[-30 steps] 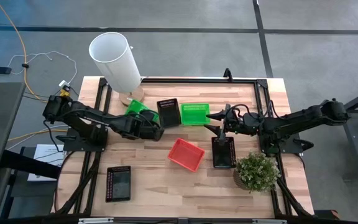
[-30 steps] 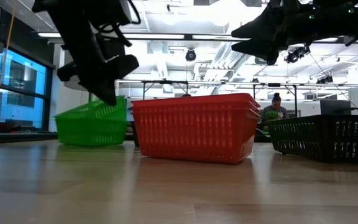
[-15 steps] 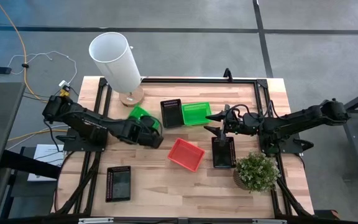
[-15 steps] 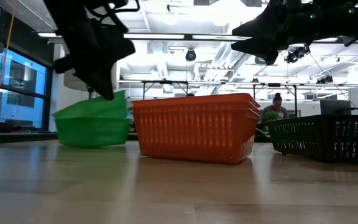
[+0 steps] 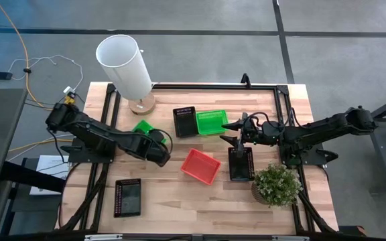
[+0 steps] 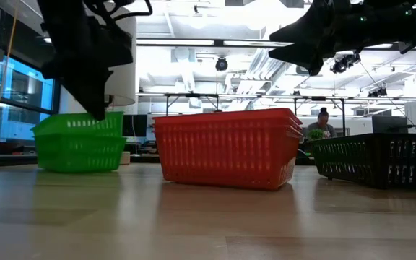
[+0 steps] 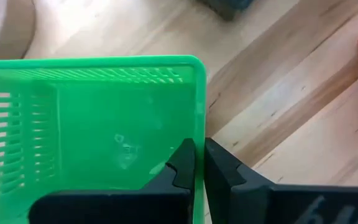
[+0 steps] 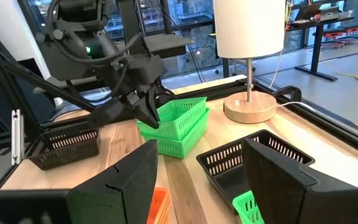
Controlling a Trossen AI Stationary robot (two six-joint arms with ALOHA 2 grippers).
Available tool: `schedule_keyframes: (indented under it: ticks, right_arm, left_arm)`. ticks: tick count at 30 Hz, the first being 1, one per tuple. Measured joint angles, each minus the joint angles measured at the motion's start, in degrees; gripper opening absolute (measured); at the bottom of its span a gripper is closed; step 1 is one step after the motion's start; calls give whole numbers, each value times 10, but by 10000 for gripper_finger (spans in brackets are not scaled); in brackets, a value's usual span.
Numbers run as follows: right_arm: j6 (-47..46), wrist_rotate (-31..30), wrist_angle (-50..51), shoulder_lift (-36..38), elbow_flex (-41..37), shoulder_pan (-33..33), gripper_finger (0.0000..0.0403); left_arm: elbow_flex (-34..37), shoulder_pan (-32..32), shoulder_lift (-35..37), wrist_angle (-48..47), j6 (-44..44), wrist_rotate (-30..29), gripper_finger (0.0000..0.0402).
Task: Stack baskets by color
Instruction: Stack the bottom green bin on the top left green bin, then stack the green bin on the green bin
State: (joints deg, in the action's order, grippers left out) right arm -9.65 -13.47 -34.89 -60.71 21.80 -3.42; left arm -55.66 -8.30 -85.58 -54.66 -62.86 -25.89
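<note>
The left gripper [image 7: 199, 165] is pinched shut on the wall of a green basket [image 7: 92, 124]. Over the last second it has dragged that basket left, away from the far black basket [image 5: 183, 121], and it now sits level instead of tipped. The right wrist view shows it nested on a second green basket [image 8: 178, 142], so that pile looks nearly done.

The right gripper [image 5: 235, 131] hangs partly open and empty above another black basket [image 5: 241, 163].

Count: three green, the third [image 5: 211, 122] alone; three black, one [image 5: 127, 197] near left; one red pile [image 5: 200, 165], its number unclear.
</note>
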Motion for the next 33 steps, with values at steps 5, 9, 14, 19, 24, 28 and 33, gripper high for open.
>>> schedule_keyframes:
  ticks: [5, 9, 14, 19, 24, 28, 33]
  right_arm:
    - [-9, 1, 0, 0, 0, 0, 220]
    - [-9, 1, 0, 0, 0, 0, 220]
    - [-10, 2, 1, 0, 0, 0, 220]
    - [-10, 2, 4, 0, 0, 0, 220]
    - [-9, 2, 4, 0, 0, 0, 220]
    - [-9, 2, 4, 0, 0, 0, 220]
    - [-9, 2, 11, 0, 0, 0, 220]
  left_arm:
    - [0, 10, -18, 0, 15, 35, 0]
    - [0, 16, -36, 3, 61, 68, 7]
    - [0, 19, -38, 8, 83, 58, 29]
    - [0, 20, -27, 9, 105, 44, 62]
    - [-1, 20, -19, 10, 140, 43, 98]
    - [-26, 20, -14, -2, 190, 41, 121]
    - [-94, 9, 14, 3, 295, 1, 140]
